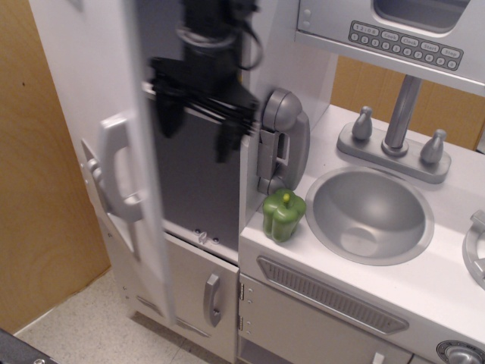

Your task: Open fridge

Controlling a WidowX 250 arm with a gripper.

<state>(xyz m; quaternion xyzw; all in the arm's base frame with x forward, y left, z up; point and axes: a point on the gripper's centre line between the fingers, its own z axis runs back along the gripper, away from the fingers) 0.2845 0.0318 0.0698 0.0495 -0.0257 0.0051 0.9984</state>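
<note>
The fridge (91,91) stands at the left, its door (144,189) swung partway out, dark interior showing. To finish well, the arm should push steadily outward on the door's inner face, clear of the hinge. The gripper (198,129) hangs in the gap, fingers spread, holding nothing; contact with the door unclear.

Tall white fridge (98,114), door swung partly open, grey curved handle outward, dim interior exposed.
</note>
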